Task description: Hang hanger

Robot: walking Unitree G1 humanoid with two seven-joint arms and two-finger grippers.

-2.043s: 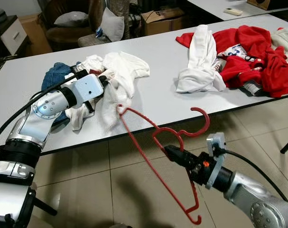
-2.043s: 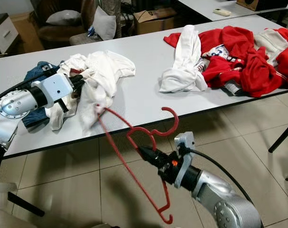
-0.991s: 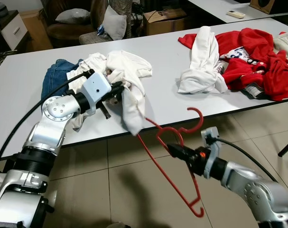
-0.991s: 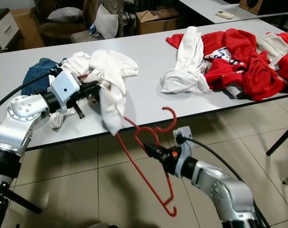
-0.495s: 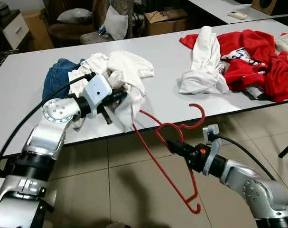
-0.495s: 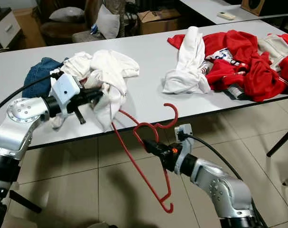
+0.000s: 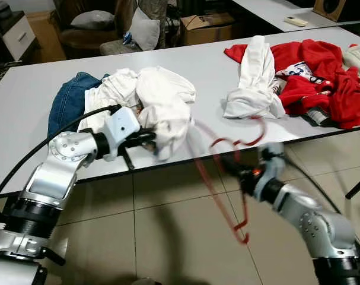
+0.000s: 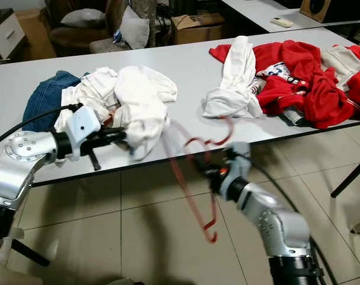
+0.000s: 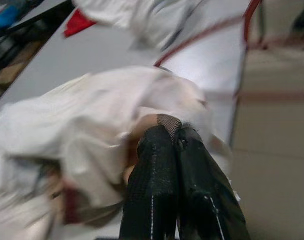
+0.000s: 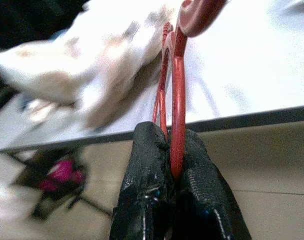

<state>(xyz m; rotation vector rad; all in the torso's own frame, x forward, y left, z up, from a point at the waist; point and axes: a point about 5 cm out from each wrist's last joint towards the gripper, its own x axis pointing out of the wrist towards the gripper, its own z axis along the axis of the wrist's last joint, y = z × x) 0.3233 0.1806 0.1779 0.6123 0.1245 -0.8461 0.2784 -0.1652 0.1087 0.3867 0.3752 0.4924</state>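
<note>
Drawing the red hanger (image 8: 194, 178) out of the white garment (image 8: 141, 107) looks like the step in hand: the right gripper (image 10: 169, 150) is clenched on the hanger's wire just below its hook, holding it off the front edge of the desk (image 8: 185, 71), one hanger arm reaching toward the cloth (the frame is smeared with motion, so whether its tip is inside the fabric cannot be told). The left gripper (image 9: 173, 137) is pinched shut on a fold of that white garment at the desk's near edge, beside a heap of white cloth and blue jeans (image 8: 43, 98). Next, I judge, the cloth wants letting go and the freed hanger carrying away from it, without dragging the pile off the desk. As for containers, a cardboard box (image 8: 194, 27) stands beyond the desk, its contents too small to tell.
</note>
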